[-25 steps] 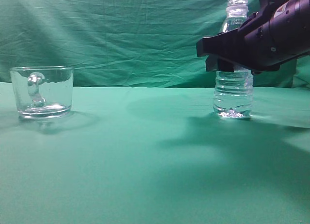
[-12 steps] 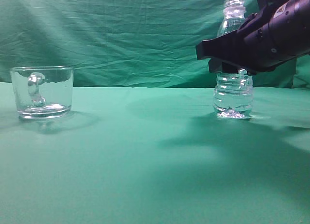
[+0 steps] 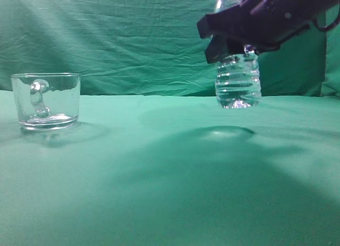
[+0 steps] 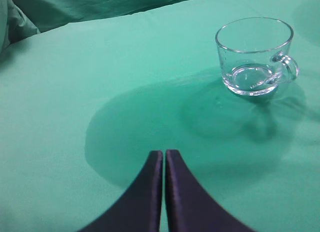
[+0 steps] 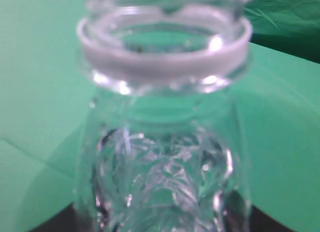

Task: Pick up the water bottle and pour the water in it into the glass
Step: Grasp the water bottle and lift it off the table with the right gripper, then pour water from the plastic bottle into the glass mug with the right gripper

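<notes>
The clear water bottle (image 3: 237, 81) hangs upright in the air at upper right of the exterior view, its base above the green cloth. My right gripper (image 3: 234, 41) is shut on its middle. In the right wrist view the bottle (image 5: 165, 157) fills the frame, its open threaded neck toward the camera. Water shows in its ribbed lower body. The glass (image 3: 47, 100), a short clear cup with a loop handle, stands at the left and looks empty; it also shows in the left wrist view (image 4: 255, 56). My left gripper (image 4: 164, 154) is shut and empty, well short of the glass.
A green cloth (image 3: 159, 193) covers the table, and a wrinkled green backdrop (image 3: 117, 39) hangs behind it. The bottle's shadow (image 3: 223, 132) lies on the cloth below it.
My right gripper has lifted the bottle off the cloth and carried it to the left, toward the glass. The glass has not moved.
</notes>
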